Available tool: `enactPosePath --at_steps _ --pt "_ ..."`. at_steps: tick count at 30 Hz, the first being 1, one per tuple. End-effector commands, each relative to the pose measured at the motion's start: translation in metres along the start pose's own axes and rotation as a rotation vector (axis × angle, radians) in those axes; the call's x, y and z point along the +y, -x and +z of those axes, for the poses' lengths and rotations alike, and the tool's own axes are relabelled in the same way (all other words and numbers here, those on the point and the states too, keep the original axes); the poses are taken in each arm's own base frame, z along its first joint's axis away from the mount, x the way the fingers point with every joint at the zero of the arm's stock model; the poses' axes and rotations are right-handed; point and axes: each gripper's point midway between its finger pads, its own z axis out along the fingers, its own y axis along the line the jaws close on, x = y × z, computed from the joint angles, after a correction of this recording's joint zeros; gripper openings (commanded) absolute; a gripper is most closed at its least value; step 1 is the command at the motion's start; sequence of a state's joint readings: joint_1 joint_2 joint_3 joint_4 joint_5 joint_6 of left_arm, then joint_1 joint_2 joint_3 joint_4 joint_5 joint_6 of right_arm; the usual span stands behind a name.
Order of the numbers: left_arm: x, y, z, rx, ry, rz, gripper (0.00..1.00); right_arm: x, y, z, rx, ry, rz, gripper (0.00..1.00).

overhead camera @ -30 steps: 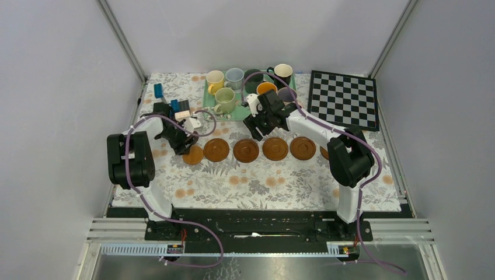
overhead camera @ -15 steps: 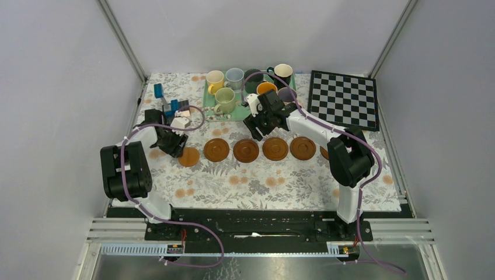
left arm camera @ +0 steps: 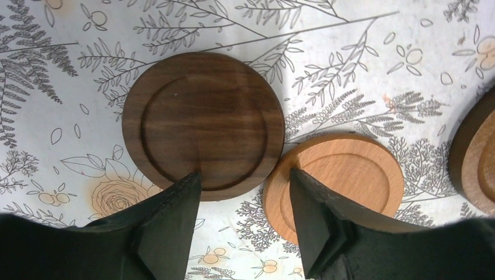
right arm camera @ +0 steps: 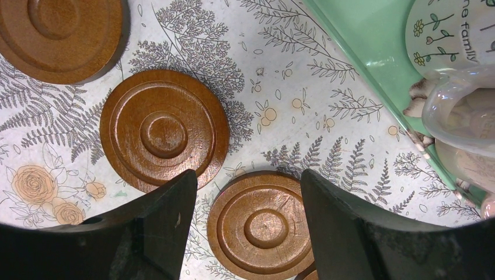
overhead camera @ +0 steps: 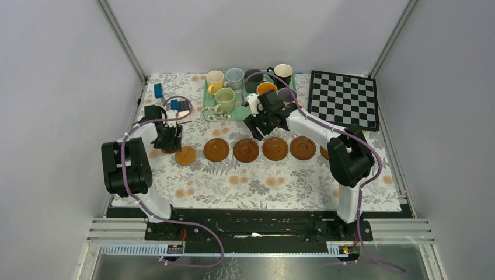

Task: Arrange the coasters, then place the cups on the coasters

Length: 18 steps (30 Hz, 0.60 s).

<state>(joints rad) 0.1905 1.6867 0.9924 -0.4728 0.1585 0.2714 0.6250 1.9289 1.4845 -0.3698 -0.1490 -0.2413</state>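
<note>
Left tool (left arm camera: 245,175): I see it open, empty, over the dark brown round rimmed wooden coaster (left arm camera: 203,125).
Neighbour: pale orange wooden coaster (left arm camera: 335,181), touching it.
Right tool (right arm camera: 246,174): open, empty, above the glossy ringed brown coasters (right arm camera: 163,129).
Cups: handled ceramic mugs (overhead camera: 225,100) on the green tray (right arm camera: 362,52), far side of the bench (overhead camera: 262,181).

I see the round brown wooden coasters (overhead camera: 246,150) lying flat in a row across the bench (overhead camera: 262,181). At the left end, a dark walnut coaster (left arm camera: 203,125) touches a pale orange coaster (left arm camera: 335,181). The cups (overhead camera: 234,76) stand upright, bunched together at the back.
</note>
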Motion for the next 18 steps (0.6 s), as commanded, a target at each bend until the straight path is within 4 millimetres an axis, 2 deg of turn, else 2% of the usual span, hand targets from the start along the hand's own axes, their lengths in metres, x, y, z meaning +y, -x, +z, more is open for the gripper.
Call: enactPosePath --at_steps 1,7,11,15,18 --pt "0.003 -0.06 0.016 0.223 0.044 -0.111 0.63 -0.006 0.01 -0.01 -0.031 -0.022 -0.005 0.73" --pt "0.003 -0.024 -0.013 0.096 0.03 -0.018 0.67 -0.007 0.011 -0.012 -0.035 -0.027 -0.01 0.73" --pt "-0.002 -0.018 -0.031 0.082 0.013 -0.003 0.67 -0.007 0.012 -0.013 -0.037 -0.026 -0.016 0.73" --pt "-0.002 -0.012 -0.035 0.045 -0.023 0.148 0.74 -0.007 0.01 -0.014 -0.031 -0.025 -0.024 0.73" --pt "0.003 -0.007 -0.029 0.054 -0.07 0.141 0.75 -0.005 0.007 -0.014 -0.025 -0.019 -0.028 0.73"
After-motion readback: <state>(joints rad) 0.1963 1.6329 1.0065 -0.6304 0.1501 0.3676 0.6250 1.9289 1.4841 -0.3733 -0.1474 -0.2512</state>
